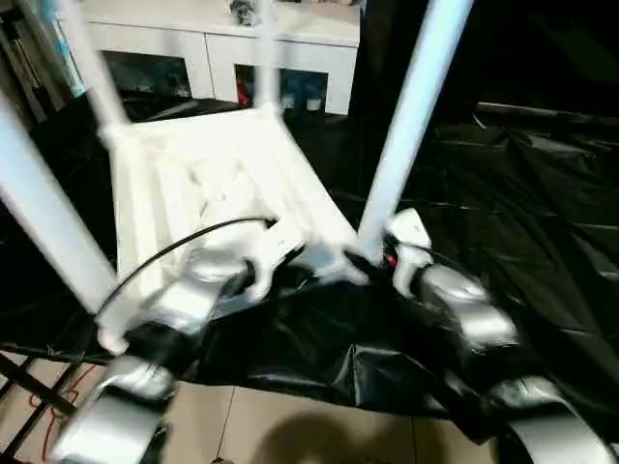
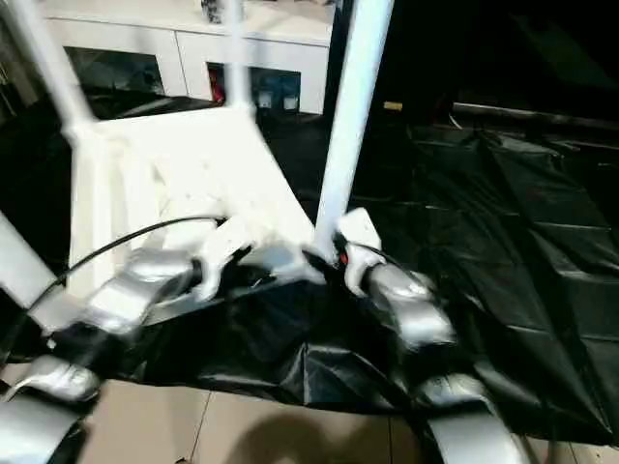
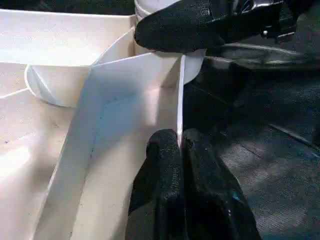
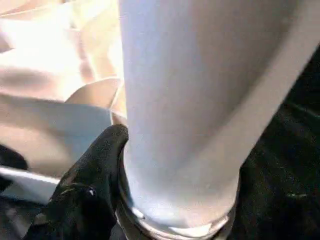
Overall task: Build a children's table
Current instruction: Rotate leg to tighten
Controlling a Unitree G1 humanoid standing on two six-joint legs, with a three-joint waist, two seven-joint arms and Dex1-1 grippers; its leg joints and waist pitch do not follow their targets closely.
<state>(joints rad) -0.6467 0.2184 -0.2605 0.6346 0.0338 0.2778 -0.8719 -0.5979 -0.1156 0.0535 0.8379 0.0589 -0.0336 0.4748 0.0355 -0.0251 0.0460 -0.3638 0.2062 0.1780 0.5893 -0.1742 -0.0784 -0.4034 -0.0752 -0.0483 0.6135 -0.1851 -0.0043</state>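
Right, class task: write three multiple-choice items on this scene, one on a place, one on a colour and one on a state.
1. Where is the right hand?
A. On a cabinet
B. At a leg, where it joins the table
C. On the floor tiles

2. What colour is the sheet under the table?
A. Black
B. Red
C. White

3. What state is the left hand in?
A. Open in the air
B. Shut on the rim
C. Shut on a leg

Answers: B, it sits against the leg by the near corner; A, dark creased sheet lies all round the table; B, its fingers pinch the thin rim.
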